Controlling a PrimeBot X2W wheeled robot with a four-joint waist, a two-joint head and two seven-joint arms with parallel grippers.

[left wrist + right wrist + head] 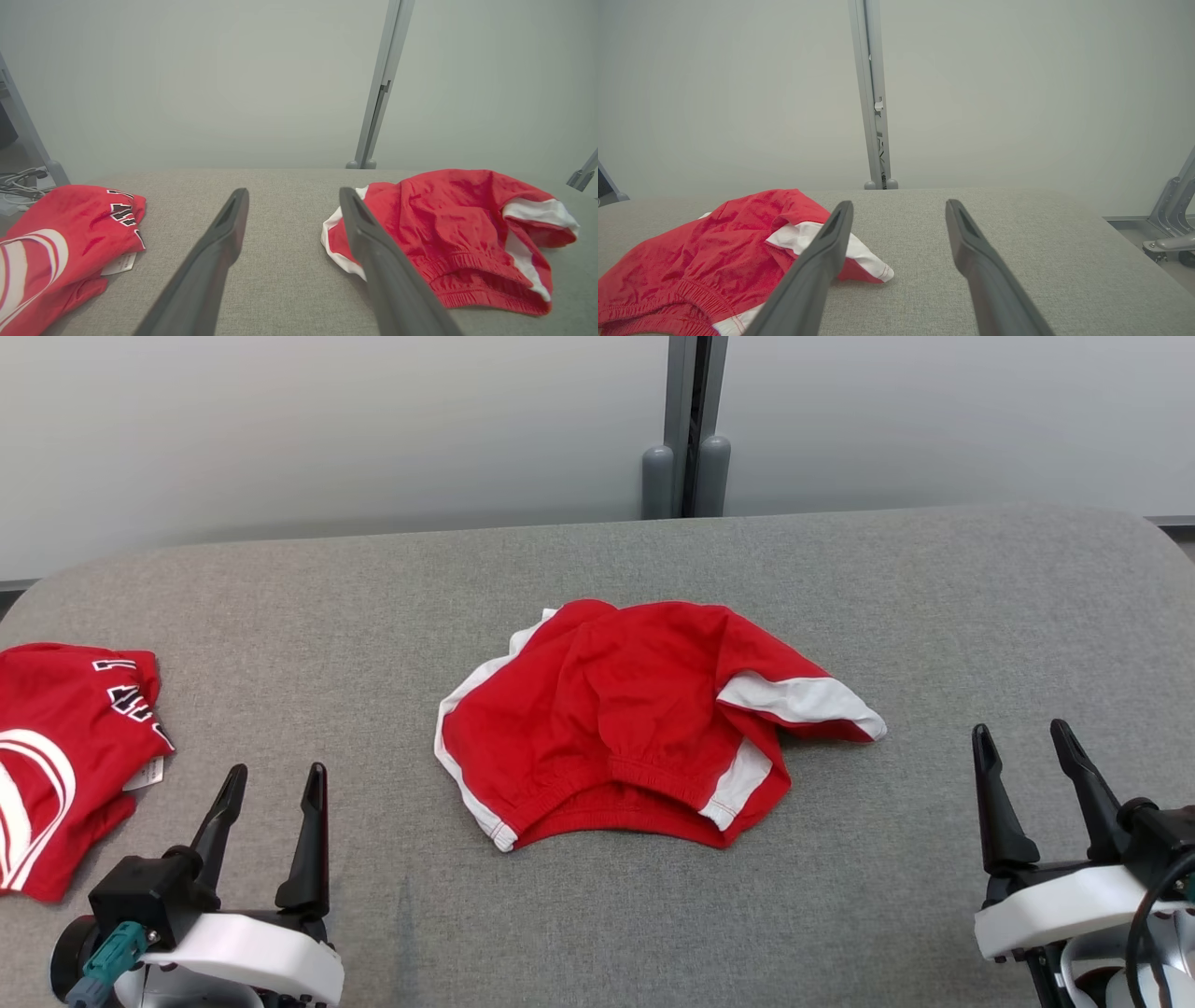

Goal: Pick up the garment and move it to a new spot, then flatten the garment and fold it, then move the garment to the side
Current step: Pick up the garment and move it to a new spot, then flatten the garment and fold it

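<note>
We see the red shorts (616, 719) crumpled on the table (934, 597). Our left tool (278, 771) and right tool (1019, 728) stand wide and empty, either side of them.

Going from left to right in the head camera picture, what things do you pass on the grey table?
You pass the red shirt → left gripper, open → red shorts → right gripper, open.

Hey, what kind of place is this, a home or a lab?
Probably a lab or test workspace, not a home: a grey fabric-covered table with shorts and a shirt laid out, plain pale panels on a metal post behind, and loose cables.
</note>
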